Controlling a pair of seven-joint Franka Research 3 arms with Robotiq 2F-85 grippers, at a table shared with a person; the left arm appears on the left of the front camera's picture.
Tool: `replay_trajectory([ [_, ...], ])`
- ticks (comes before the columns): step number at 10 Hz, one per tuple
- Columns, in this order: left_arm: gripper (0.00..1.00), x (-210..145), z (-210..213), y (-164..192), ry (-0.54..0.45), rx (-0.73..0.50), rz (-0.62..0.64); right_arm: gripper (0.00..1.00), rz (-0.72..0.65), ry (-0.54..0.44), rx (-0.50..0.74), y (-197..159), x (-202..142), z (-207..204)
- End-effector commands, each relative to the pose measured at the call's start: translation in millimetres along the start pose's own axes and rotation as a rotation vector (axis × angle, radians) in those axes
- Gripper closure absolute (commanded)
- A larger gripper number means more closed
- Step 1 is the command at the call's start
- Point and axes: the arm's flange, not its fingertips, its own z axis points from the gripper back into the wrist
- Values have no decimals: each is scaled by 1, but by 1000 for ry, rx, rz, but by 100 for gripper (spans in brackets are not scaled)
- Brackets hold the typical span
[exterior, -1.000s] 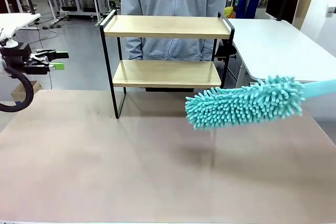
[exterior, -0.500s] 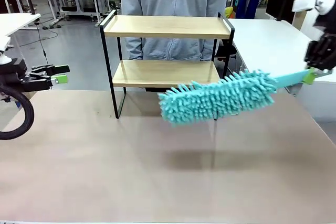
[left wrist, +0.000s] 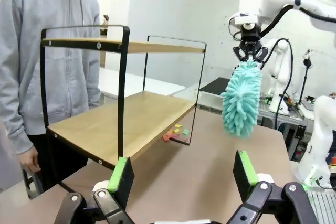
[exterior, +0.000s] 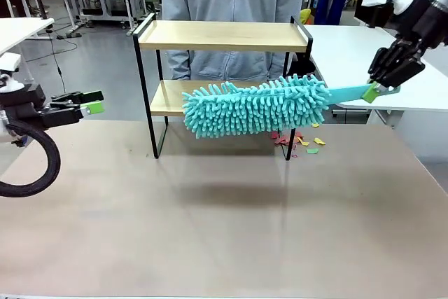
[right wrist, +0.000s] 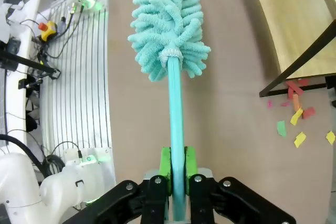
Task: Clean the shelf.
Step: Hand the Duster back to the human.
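Right gripper [exterior: 379,89] of mine is clamped on the duster [exterior: 255,106] handle, its head level with the lower board of the shelf [exterior: 222,36] at the bench's [exterior: 210,229] far edge. Paper scraps [exterior: 299,140] lie on the bench by the shelf's right leg; I judge sweeping nearly done. Left gripper [exterior: 89,102] hangs wide open, empty.

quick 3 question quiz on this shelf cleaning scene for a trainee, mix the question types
1. True or false: the right gripper is shut on the teal duster.
2. The colored paper scraps lie: A) on the top board B) on the table beside the shelf's right leg C) in the left gripper.
3. How do the left gripper's jaws stand?

Key
1. True: it clamps the handle.
2. B.
3. Open, holding nothing.
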Motion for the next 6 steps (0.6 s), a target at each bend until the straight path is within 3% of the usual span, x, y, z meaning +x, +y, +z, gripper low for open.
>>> replay_trajectory([
  [1, 0, 1, 7, 0, -18, -6, -4, 87, 4, 5, -2, 0, 1, 0],
  [5, 0, 0, 2, 1, -3, 5, 0, 87, 4, 5, -2, 0, 1, 0],
  [6, 0, -7, -25, -11, 28, 10, -64, 87, 4, 5, -2, 0, 1, 0],
])
